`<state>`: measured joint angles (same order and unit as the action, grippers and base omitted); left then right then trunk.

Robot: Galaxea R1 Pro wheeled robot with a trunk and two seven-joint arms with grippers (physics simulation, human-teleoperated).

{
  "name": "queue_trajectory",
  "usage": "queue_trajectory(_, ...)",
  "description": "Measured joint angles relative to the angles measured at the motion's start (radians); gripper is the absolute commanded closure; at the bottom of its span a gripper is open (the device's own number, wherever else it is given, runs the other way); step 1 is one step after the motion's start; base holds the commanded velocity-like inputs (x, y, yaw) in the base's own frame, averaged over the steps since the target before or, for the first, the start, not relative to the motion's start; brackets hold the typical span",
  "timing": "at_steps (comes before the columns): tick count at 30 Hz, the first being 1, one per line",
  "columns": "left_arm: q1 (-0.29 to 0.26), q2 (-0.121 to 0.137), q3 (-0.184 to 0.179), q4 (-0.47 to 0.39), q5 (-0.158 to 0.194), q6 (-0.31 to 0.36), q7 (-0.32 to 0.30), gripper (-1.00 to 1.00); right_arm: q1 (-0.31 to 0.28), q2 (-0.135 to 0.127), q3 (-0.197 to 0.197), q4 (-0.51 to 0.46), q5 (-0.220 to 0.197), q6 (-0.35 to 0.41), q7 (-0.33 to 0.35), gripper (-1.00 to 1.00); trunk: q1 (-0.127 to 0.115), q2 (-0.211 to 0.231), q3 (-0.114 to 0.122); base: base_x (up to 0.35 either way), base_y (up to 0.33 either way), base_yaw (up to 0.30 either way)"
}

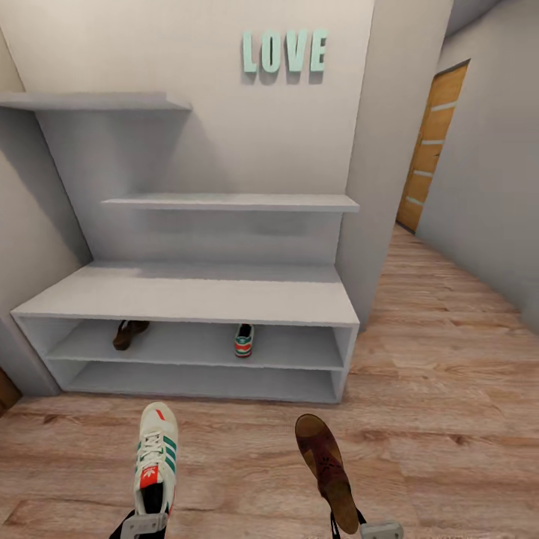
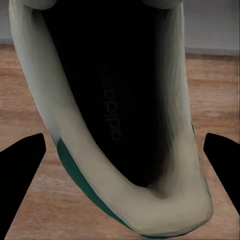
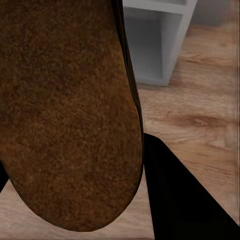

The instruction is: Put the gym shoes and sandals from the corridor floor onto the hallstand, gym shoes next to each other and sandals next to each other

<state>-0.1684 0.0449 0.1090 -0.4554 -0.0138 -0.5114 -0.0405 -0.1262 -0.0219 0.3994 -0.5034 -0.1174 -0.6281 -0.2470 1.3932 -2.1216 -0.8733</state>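
One white gym shoe [image 1: 156, 466] with green stripes is held by its heel in my left gripper [image 1: 144, 525], toe towards the hallstand [image 1: 187, 296]. The left wrist view looks into its dark opening [image 2: 115, 100], with a black finger [image 2: 20, 175] on each side. My right gripper [image 1: 368, 530] is shut on a brown sandal [image 1: 326, 468], whose tan insole [image 3: 65, 110] lies beside a black finger [image 3: 185, 195]. A second sandal [image 1: 129, 332] lies at the left of the rack's upper low shelf, and a second gym shoe [image 1: 244, 340] stands near its middle, well apart. Both held shoes hang over the corridor floor [image 1: 442, 419].
The rack's wide bench top [image 1: 224, 299] and its two staggered wall shelves [image 1: 232, 202] are bare. The lowest shelf [image 1: 202, 380] holds nothing. A wall closes in the rack's left side. The corridor runs on to the right towards a wooden door [image 1: 434, 150].
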Motion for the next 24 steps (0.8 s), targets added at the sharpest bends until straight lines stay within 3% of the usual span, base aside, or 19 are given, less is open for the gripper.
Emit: queue_trajectory(24,0.0,0.0,0.0,0.0,0.001,0.0,0.0,1.0,0.0,0.0,0.0,0.0,0.001,0.0,0.0,1.0,0.0,0.0,0.0,0.0,0.0,-0.259)
